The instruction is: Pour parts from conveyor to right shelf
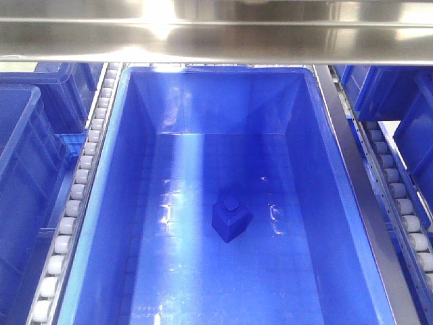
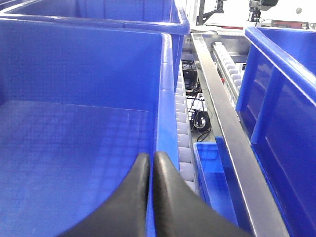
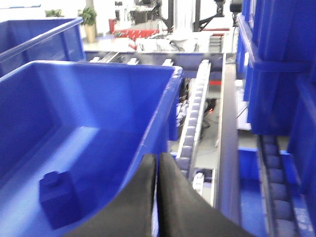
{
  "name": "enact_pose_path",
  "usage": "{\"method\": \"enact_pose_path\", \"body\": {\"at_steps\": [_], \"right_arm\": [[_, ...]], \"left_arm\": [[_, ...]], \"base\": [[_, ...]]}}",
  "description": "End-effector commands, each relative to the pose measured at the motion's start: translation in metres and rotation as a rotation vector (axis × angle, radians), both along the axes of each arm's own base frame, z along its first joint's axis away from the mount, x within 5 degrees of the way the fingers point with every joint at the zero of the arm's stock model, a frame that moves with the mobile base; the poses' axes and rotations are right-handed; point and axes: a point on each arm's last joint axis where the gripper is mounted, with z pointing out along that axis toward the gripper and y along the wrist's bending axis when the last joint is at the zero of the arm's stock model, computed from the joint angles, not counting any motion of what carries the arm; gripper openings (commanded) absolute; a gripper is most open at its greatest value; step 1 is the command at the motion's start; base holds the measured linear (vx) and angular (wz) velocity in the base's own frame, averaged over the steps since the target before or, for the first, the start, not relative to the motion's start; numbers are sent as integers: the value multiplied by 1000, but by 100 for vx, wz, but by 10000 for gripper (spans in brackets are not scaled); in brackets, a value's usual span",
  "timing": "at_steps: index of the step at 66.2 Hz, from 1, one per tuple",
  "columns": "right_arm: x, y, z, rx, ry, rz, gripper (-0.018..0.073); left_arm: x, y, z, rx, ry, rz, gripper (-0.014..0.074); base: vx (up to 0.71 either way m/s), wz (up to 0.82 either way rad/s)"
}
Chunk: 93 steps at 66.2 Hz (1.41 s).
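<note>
One small blue block [image 1: 230,218] with a stud on top lies on the floor of a large blue tub [image 1: 325,135] on the shelf's white rollers [image 1: 81,176]. The block also shows in the right wrist view [image 3: 59,197], low left inside the tub [image 3: 98,79]. My right gripper [image 3: 158,157] is shut and empty, over that tub's right rim. My left gripper [image 2: 151,155] is shut and empty, over the right rim of a tub [image 2: 168,98] whose visible floor is bare. The conveyor is out of view. Neither gripper shows in the front view.
A steel crossbar [image 1: 216,34] spans the top of the front view. More blue tubs stand to the left [image 1: 27,156] and right [image 1: 413,128]. Roller lanes [image 2: 181,133] [image 3: 195,113] and steel rails [image 2: 227,128] run beside the tubs. A small blue bin [image 2: 212,177] sits lower down.
</note>
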Motion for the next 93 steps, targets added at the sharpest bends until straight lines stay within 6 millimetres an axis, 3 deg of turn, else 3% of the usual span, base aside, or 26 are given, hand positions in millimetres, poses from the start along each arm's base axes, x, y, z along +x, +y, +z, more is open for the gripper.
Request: {"method": "enact_pose_path", "body": {"at_steps": [1,14,30,41,93], "right_arm": [[-5,-4,4,30,-110,-50,-8],[-20,-14,-32,63,-161,-194,-8],[-12,-15,-73,48,-86,-221,-8],[-12,-16,-73,-44,-84,-226,-8],[-12,-16,-74,-37,-79,-225,-8]], "left_arm": [[1,-2,14,0,-78,-21,-6],[1,-2,14,0,-78,-21,-6],[1,-2,14,0,-79,-21,-6],[1,-2,14,0,-79,-21,-6],[1,-2,14,0,-79,-21,-6]], "base": [[0,0],[0,0],[0,0],[0,0],[0,0]]}}
